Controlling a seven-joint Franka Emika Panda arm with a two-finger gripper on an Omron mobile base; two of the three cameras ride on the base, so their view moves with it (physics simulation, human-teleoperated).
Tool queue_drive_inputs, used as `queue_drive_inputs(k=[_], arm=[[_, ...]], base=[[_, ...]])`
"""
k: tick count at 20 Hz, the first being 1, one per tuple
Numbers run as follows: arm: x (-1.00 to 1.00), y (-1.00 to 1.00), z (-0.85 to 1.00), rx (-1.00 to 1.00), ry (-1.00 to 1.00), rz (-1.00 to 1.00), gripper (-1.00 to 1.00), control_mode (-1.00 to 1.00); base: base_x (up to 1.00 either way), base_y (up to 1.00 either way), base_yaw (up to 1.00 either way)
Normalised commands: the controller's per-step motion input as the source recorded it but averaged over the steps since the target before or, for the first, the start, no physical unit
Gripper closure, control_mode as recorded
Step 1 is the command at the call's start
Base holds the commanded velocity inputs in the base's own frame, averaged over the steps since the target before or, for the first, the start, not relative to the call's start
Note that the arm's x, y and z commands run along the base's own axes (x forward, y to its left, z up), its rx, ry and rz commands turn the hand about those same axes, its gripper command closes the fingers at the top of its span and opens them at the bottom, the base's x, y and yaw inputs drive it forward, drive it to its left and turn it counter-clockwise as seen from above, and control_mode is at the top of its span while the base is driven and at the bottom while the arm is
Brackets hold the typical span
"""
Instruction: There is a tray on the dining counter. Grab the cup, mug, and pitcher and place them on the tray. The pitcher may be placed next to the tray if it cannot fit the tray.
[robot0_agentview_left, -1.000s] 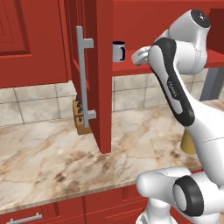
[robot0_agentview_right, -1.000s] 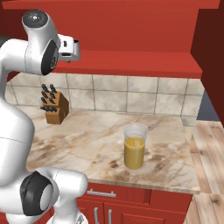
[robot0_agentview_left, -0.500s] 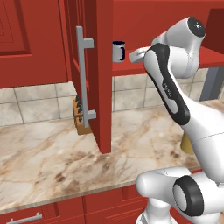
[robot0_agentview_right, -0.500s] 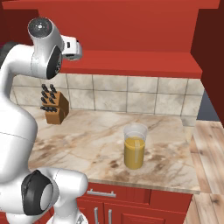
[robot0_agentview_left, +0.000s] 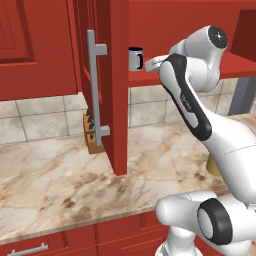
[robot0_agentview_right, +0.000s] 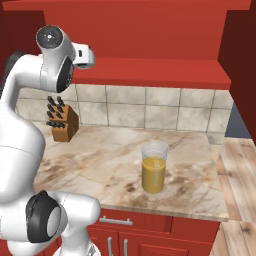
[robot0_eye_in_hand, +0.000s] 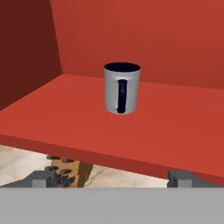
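The grey mug (robot0_eye_in_hand: 122, 88) with a dark handle and dark inside stands upright on the red cabinet shelf (robot0_eye_in_hand: 65, 118), its handle turned toward my hand. In the left base view the mug (robot0_agentview_left: 135, 59) sits just left of my gripper (robot0_agentview_left: 150, 62). My gripper (robot0_eye_in_hand: 111, 178) is open at the shelf's front edge, a short way from the mug, with nothing between its fingertips (robot0_eye_in_hand: 40, 179). The clear glass pitcher (robot0_agentview_right: 154, 167) of orange liquid stands on the marble wall counter (robot0_agentview_right: 110, 150) below, to the right of my arm.
The red cabinet door (robot0_agentview_left: 117, 85) stands open left of the mug, its long grey handle (robot0_agentview_left: 95, 90) facing out. A wooden knife block (robot0_agentview_right: 61, 122) sits against the tiled wall under the shelf. A red side wall (robot0_eye_in_hand: 26, 52) closes the shelf's left end.
My hand has crept a little closer to the mug along the shelf's front. The jaws stay wide open, and the mug and pitcher have not moved.
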Motion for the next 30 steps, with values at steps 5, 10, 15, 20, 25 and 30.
queue_drive_inputs(k=[5, 10, 15, 20, 25, 30], arm=[[0.19, 0.00, 0.00, 0.01, 0.00, 0.00, -1.00, -1.00], [0.21, 0.00, 0.00, 0.00, 0.00, 0.00, -1.00, -1.00], [0.25, 0.08, 0.00, 0.00, 0.00, 0.00, -1.00, -1.00], [0.19, 0.08, -0.01, 0.00, 0.00, 0.00, -1.00, -1.00], [0.27, 0.00, -0.03, 0.00, 0.00, 0.00, -1.00, -1.00], [0.31, 0.00, -0.09, 0.00, 0.00, 0.00, -1.00, -1.00]], base=[[0.00, 0.00, 0.00], [0.00, 0.00, 0.00], [0.00, 0.00, 0.00], [0.00, 0.00, 0.00], [0.00, 0.00, 0.00], [0.00, 0.00, 0.00]])
